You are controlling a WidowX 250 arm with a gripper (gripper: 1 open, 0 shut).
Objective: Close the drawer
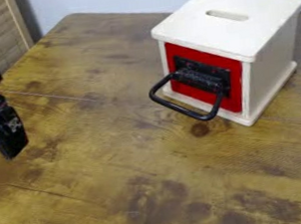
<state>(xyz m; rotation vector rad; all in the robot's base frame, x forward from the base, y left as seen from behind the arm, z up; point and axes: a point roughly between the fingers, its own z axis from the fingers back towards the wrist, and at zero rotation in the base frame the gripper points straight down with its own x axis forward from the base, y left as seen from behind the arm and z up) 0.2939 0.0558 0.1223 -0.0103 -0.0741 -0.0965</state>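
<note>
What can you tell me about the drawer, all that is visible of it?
The drawer has a glossy red front with a black centre panel and a black loop handle that hangs forward and down toward the tabletop. It sits in a pale wooden cube box with a slot on top, at the far right of the worn wooden table. Nothing touches it; how far it is pulled out cannot be told.
</note>
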